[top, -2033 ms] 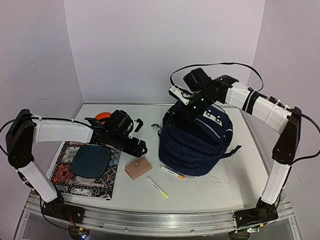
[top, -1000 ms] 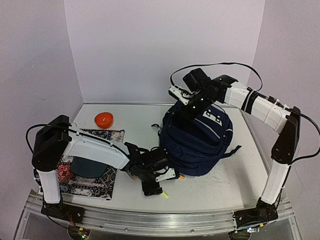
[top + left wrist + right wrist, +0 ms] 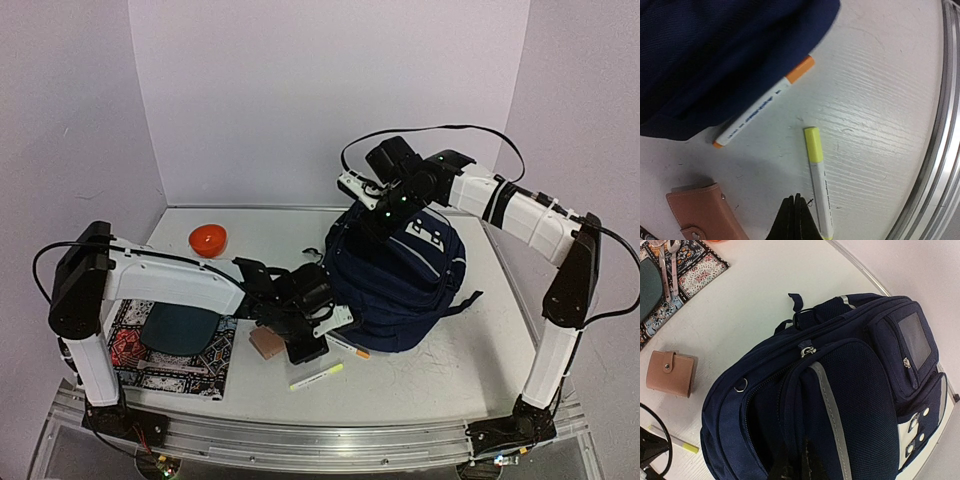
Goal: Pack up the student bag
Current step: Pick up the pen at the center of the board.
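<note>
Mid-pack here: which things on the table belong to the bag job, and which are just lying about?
Job, likely:
student bag
yellow marker
orange-capped marker
tan wallet

Lying about, probably:
patterned placemat
orange dish
dark teal oval on the placemat; I cannot tell what it is

1. We saw the left arm [image 3: 165, 282] built of rounded white links, with black housings at its joints.
2. The right arm [image 3: 525, 218] matched it: white shells, black joints, and dark bands between segments.
3. A thin black cable [image 3: 440, 128] arched over the right arm in the upper middle of the top view.
4. Small green lights [image 3: 386, 209] glowed on the right arm's black wrist.
5. The left gripper [image 3: 794, 202] had black, tapering fingers, seen at the bottom edge of its wrist view.
</note>
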